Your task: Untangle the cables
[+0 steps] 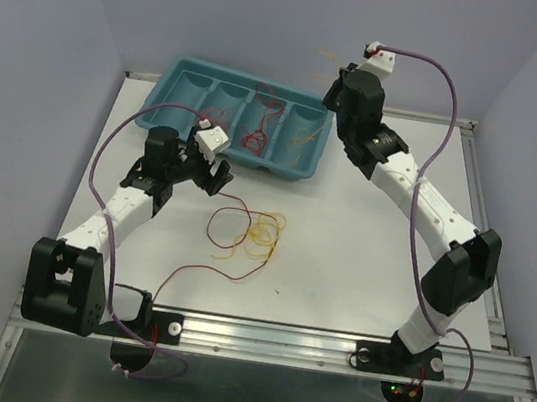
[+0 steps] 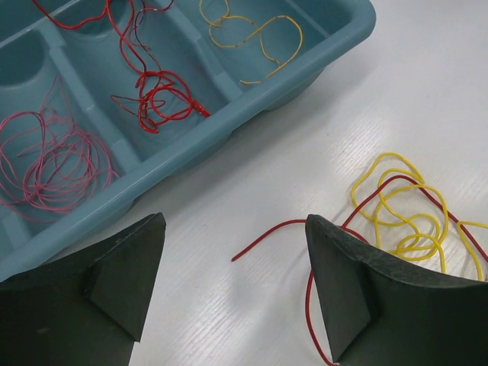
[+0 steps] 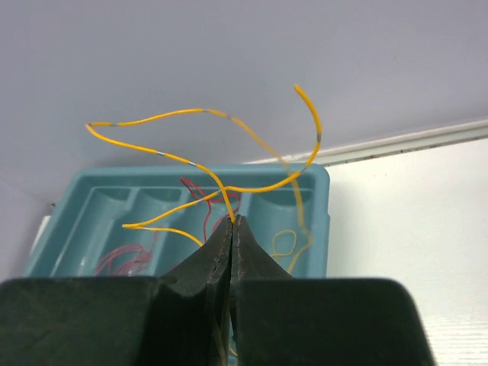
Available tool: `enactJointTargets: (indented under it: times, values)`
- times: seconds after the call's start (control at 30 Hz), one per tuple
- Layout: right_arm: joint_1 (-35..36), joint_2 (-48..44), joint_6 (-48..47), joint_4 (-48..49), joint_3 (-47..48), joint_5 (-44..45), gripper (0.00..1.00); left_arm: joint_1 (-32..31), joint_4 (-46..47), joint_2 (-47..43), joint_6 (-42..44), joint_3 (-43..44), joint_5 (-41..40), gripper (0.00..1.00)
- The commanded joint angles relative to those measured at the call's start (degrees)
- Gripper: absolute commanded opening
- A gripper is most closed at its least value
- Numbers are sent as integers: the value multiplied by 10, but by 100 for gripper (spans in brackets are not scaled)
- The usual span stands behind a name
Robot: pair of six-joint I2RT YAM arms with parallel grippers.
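Right hand [image 3: 232, 223] tight on orange cable [image 3: 183, 160]

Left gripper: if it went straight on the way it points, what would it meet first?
The left gripper, fingers open, would likely meet the blue tray, just beyond the red wire's loose end. Depth is unclear.
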Motion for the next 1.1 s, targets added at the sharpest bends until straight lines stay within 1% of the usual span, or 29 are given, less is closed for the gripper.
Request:
enactJointTargets:
  times: [0.0,0.17,0.23,0.43,0.57,0.6,0.63,0.67,0.7,0.73,0.77,0.8,0.83,0.9,0.97,1.0,1.03,1.07]
  values:
    - [-9,50,5,54,3,-51,1,6,23,1,-11,7,1,85]
    - [-9,119,-18,66,13,-94,1,8,23,0,-12,7,3,85]
    - [-8,127,-21,72,8,-98,1,9,23,-1,-12,6,4,86]
    - [-9,147,-19,73,-14,-89,1,9,21,-2,-12,6,5,86]
    - [-9,158,-15,70,-45,-59,1,10,21,-3,-12,6,6,86]
    - [-9,165,-11,50,-47,-35,1,10,21,-3,-12,6,6,86]
    - [-9,175,2,39,-34,-25,1,10,21,-2,-12,6,7,85]
    - [-9,206,12,7,-20,3,1,10,22,-2,-12,6,6,86]
    - [-11,224,23,-18,-3,12,1,11,21,-1,-12,7,7,86]
    - [-12,240,32,-64,38,10,0,10,21,0,-13,7,7,86]
    - [-14,275,40,-98,55,-8,1,10,21,-1,-12,8,7,85]
    - [-14,290,41,-110,88,-17,1,11,20,-1,-13,8,7,86]
    - [-14,305,41,-123,88,-25,1,11,19,-2,-12,7,7,85]
    - [-15,349,45,-159,141,-43,1,11,19,-3,-12,7,9,85]
    - [-15,379,55,-195,188,-44,0,11,20,-2,-12,7,9,86]
    - [-16,398,60,-213,229,-36,1,11,19,-2,-11,7,10,85]
    - [-16,426,66,-248,250,-31,1,11,19,-1,-12,8,10,85]
    - [-17,441,74,-261,264,-28,0,11,18,0,-12,8,10,86]
